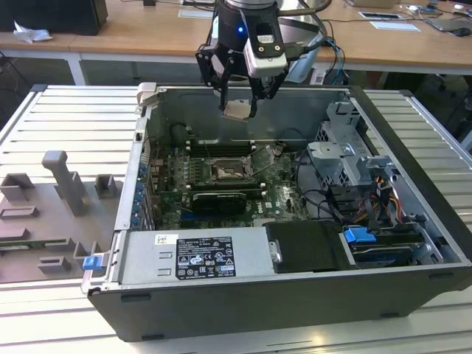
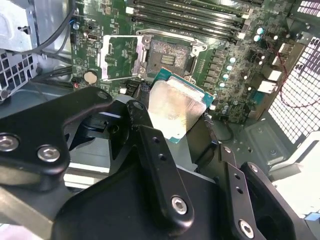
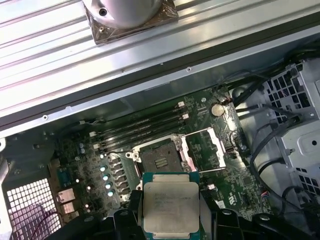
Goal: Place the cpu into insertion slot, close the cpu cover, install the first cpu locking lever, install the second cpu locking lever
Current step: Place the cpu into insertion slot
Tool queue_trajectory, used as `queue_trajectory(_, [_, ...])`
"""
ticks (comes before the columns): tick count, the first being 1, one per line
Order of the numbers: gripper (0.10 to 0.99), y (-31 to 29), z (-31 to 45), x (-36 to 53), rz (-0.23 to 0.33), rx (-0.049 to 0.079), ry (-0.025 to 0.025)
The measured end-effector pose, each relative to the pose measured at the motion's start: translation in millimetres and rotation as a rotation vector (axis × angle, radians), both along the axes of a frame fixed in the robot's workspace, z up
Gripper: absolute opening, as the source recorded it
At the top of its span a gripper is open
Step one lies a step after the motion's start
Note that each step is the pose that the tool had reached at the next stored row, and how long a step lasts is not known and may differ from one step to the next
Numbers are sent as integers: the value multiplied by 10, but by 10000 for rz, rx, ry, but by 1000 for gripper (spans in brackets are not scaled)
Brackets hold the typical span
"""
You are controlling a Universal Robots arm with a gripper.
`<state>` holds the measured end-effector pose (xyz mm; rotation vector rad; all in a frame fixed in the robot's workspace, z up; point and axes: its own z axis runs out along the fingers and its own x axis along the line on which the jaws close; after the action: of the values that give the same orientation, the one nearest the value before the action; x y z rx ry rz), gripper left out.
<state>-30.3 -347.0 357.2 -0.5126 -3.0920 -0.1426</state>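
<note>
1. The tool (image 1: 237, 102) is closed on the cpu (image 3: 171, 207), one finger on each of two opposite edges.
2. The cpu is a flat square with a silvery-grey lid (thin green border), held in the air above the motherboard (image 3: 100, 150).
3. Beneath it, the insertion slot (image 3: 161, 159) lies bare, with the cpu cover (image 3: 205, 149) swung open beside it.
</note>
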Motion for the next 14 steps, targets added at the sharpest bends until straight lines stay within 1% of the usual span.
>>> queue_trajectory(4, [541,-3,-24,0,-37,0,0])
queue_trajectory(6, [541,-3,-30,1,-172,-2,0])
queue_trajectory(7, [541,-3,-34,0,-412,-1,0])
queue_trajectory(9, [541,-3,-38,0,-706,-2,0])
queue_trajectory(10, [541,-3,-40,0,-989,-1,0])
queue_trajectory(14, [541,-3,-44,0,-1570,0,-1])
